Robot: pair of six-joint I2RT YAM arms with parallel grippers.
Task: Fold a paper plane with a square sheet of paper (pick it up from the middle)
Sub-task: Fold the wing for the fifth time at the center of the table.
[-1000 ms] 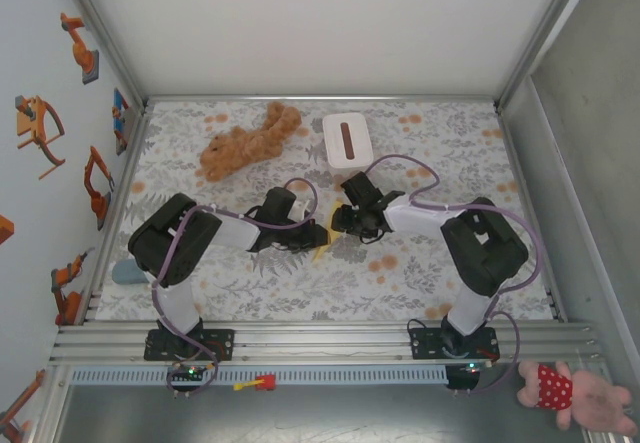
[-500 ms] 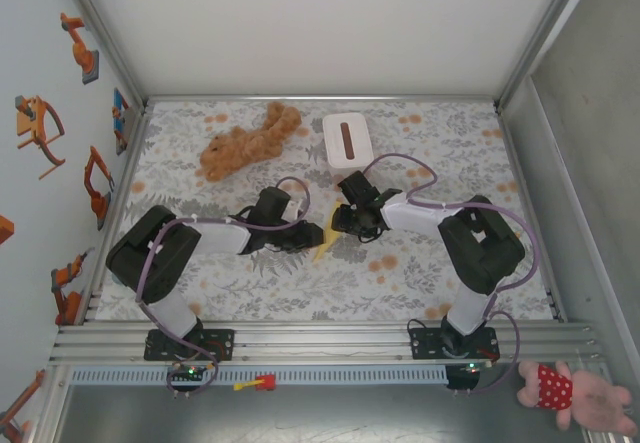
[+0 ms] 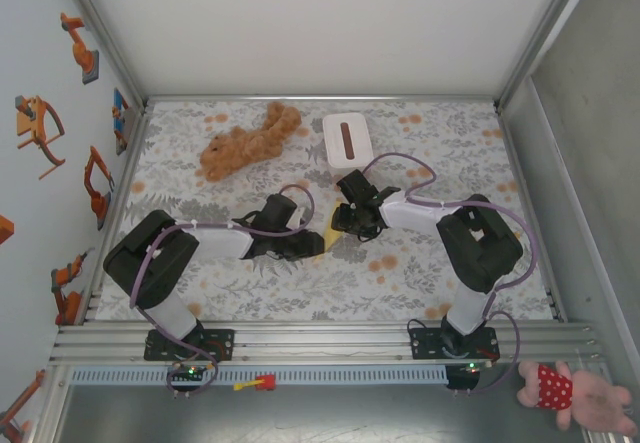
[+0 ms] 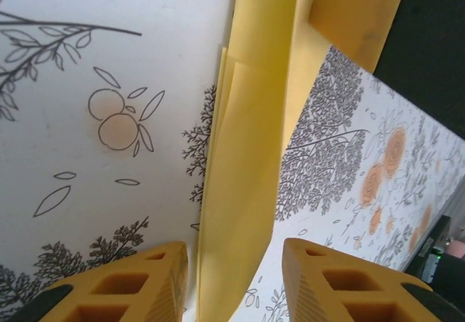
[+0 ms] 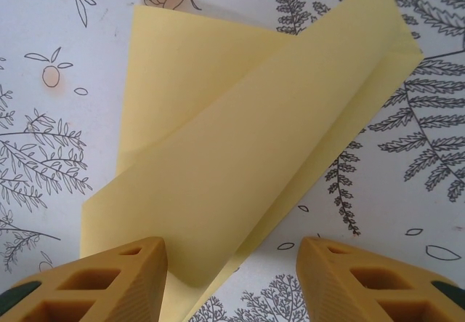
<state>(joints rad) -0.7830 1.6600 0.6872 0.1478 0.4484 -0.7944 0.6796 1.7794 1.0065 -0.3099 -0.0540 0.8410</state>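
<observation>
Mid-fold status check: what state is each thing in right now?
Paper: partly folded, flap laid over, not yet a plane.
Left gripper: open, fingers either side of it.
Right gripper: open, fingers astride it too.
Box: flat on the table, slot up.
Brown plush: lying on the table.

— How's the feed on your side?
— Overhead is bright and even, lit from above. I see only short, soft shadows under the arms on the worktop (image 3: pixel 300 288), and no glare.
— And the wrist cameras?
— Both well lit. The yellow paper (image 5: pixel 254 155) is crisp, with gentle shading along its fold. My left wrist view goes dark in the upper right corner.
</observation>
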